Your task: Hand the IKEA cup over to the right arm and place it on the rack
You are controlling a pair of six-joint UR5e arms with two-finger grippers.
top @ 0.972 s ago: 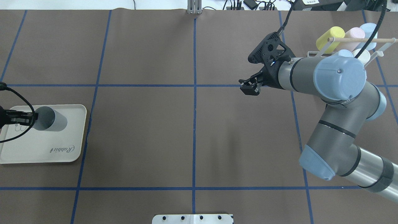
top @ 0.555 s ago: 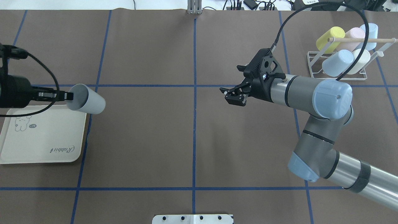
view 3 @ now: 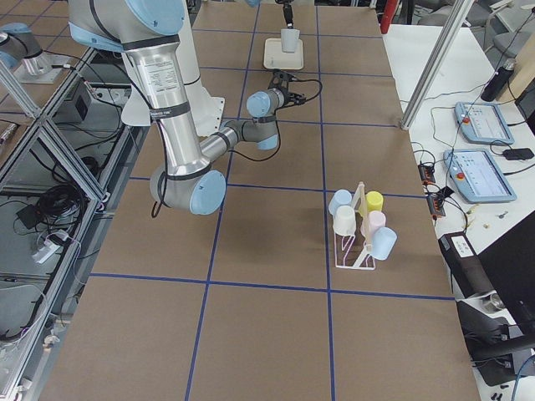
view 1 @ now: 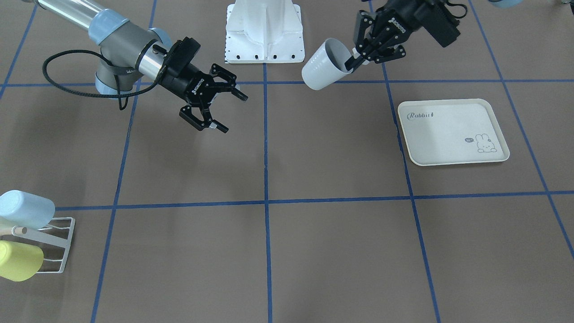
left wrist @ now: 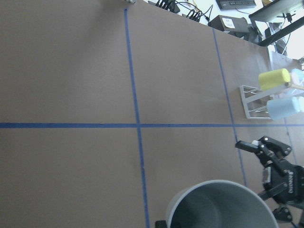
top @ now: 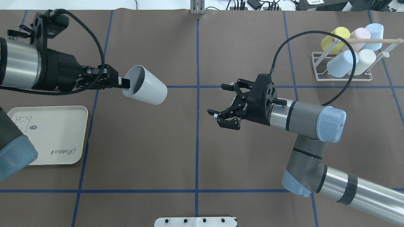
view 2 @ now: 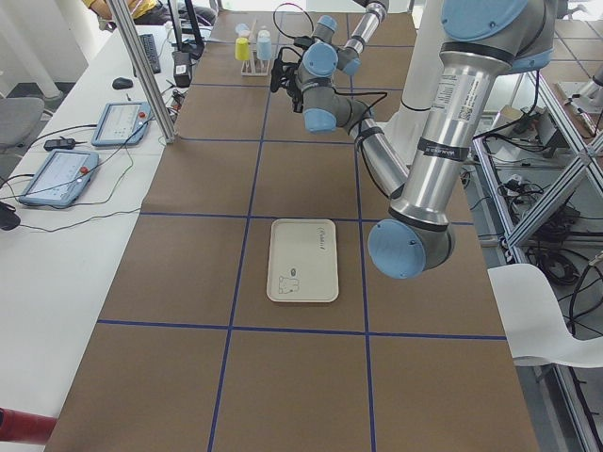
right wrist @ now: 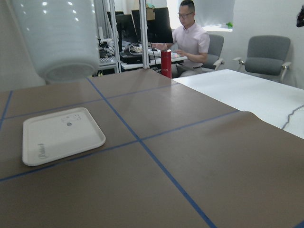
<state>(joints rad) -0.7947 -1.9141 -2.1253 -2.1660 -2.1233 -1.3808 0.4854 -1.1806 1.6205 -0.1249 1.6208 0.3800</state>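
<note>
A pale grey IKEA cup (top: pixel 145 90) hangs in the air left of the table's centre line, tilted on its side with its base toward the right arm. My left gripper (top: pixel 123 84) is shut on its rim, one finger inside the mouth; the same hold shows in the front view (view 1: pixel 354 60) on the cup (view 1: pixel 319 68). My right gripper (top: pixel 217 100) is open and empty, just right of the centre line, facing the cup with a gap between them. The white wire rack (top: pixel 342 77) stands at the far right and holds several pastel cups.
The cream rabbit-print tray (top: pixel 47 138) lies bare at the left, below the left arm. The right arm's black cable (top: pixel 284 47) loops over toward the rack. Blue tape lines grid the brown table. A person sits far beyond the table in the right wrist view (right wrist: pixel 190 38).
My left gripper has lifted the cup off the tray and carried it up and right toward the centre. My right arm has swung left, away from the rack, toward the cup.
</note>
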